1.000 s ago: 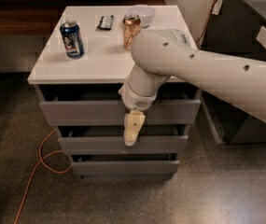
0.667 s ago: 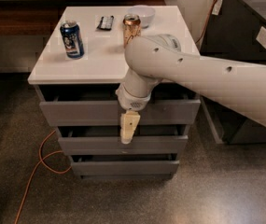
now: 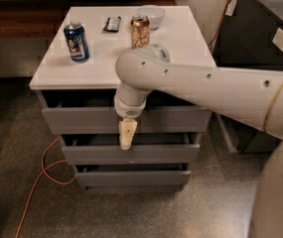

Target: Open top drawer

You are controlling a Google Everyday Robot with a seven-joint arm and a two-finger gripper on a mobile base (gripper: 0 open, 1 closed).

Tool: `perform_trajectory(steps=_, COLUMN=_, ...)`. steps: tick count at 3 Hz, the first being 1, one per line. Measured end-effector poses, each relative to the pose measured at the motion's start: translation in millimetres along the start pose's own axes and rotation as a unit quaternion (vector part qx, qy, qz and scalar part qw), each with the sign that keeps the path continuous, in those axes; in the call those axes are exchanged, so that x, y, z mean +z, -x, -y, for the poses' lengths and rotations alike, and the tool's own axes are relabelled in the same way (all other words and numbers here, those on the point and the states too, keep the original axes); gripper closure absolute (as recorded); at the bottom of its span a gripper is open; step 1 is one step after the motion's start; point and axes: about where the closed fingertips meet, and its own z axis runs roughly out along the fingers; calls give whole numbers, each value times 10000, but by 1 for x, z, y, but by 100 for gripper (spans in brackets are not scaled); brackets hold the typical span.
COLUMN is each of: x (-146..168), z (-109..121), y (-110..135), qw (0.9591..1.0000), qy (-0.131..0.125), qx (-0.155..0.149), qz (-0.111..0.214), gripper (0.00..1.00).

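The top drawer (image 3: 76, 120) is the wide grey flat front just under the white cabinet top (image 3: 106, 58), with a dark gap above it. My gripper (image 3: 127, 134) hangs straight down from the white arm (image 3: 205, 88), in front of the middle of that drawer front. Its cream tip reaches down to the gap above the second drawer (image 3: 146, 154). The third drawer (image 3: 131, 178) sits lowest.
On the cabinet top stand a blue can (image 3: 76, 42), a copper can (image 3: 140, 31), a black flat object (image 3: 112, 24) and a white bowl (image 3: 151, 16). An orange cable (image 3: 37, 182) lies on the floor at the left. A dark cabinet (image 3: 260, 38) stands at the right.
My gripper and wrist have shifted a little to the left along the top drawer front. The drawers and the things on top have not moved.
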Motion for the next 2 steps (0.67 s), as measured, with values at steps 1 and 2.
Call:
perform_trajectory(steps=1, x=19, z=10, y=6, qw=9998, qy=-66, qx=-109, qz=-144, gripper=0)
perform_trajectory(steps=2, x=33, z=20, y=14, qw=9990, qy=-229, qx=-170, qz=-337, gripper=0)
